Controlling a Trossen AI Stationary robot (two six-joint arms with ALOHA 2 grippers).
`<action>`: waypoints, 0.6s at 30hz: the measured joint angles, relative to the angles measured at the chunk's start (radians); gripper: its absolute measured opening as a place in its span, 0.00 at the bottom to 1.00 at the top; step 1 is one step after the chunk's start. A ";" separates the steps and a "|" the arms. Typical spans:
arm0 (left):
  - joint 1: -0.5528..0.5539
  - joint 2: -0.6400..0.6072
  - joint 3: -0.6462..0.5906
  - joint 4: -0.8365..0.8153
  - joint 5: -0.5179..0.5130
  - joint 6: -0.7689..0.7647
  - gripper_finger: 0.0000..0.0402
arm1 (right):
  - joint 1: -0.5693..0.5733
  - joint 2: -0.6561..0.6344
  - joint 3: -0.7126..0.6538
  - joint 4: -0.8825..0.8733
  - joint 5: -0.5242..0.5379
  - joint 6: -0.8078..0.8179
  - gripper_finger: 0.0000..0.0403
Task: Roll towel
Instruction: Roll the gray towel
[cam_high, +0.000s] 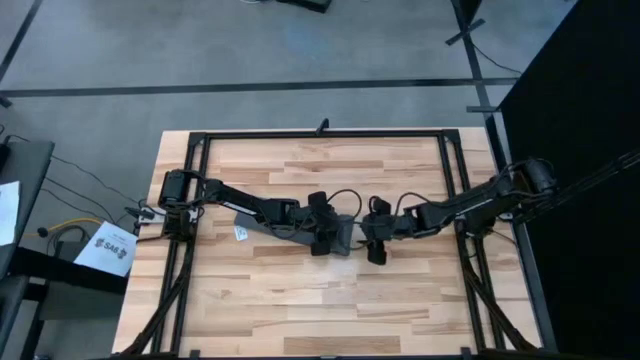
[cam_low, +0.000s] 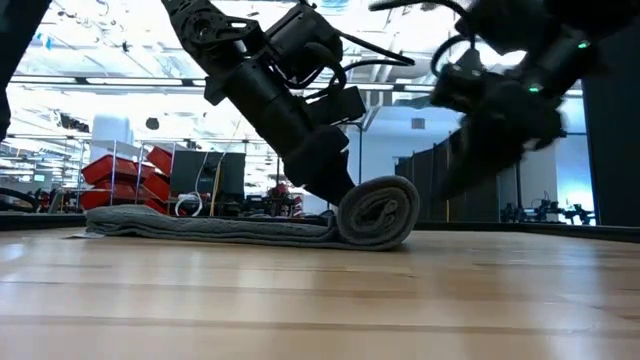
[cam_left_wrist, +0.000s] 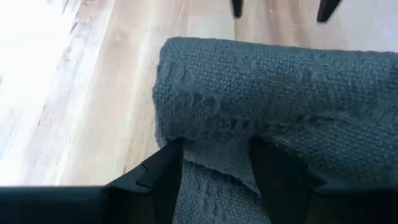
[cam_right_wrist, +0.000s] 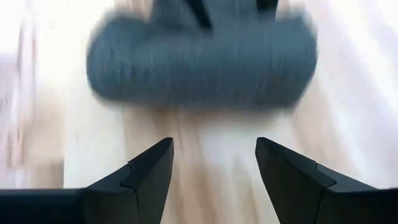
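Observation:
The dark grey towel lies on the wooden table, its right end wound into a roll (cam_low: 378, 212) and the rest lying flat (cam_low: 200, 226) toward the table's left. A small white label (cam_high: 241, 233) shows at its left end. My left gripper (cam_left_wrist: 214, 146) is open and set against the roll from the flat side (cam_high: 322, 238). My right gripper (cam_right_wrist: 214, 146) is open with nothing between its fingers. It hovers above the table to the right of the roll (cam_high: 376, 248). My left gripper meets the roll at its foot (cam_left_wrist: 211, 134), where the wound part joins the flat cloth. Its two spread fingers (cam_left_wrist: 163, 177) slant down from the table's left, across the roll's length, with towel cloth between them. The roll rests on the table.
A black metal frame (cam_high: 320, 135) runs around the tabletop and carries both arms' bases. Bare wood (cam_high: 320, 310) lies on the near side of the towel and beyond it on the far side.

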 joint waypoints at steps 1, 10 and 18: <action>0.000 0.000 0.000 0.003 0.000 0.000 0.43 | 0.013 0.000 -0.006 -0.011 0.000 0.022 0.54; -0.004 0.001 0.000 0.079 0.000 -0.002 0.43 | 0.030 0.193 -0.029 0.197 0.054 0.023 0.54; -0.005 -0.053 -0.001 -0.007 -0.001 0.008 0.43 | 0.021 0.252 -0.025 0.251 0.063 0.016 0.54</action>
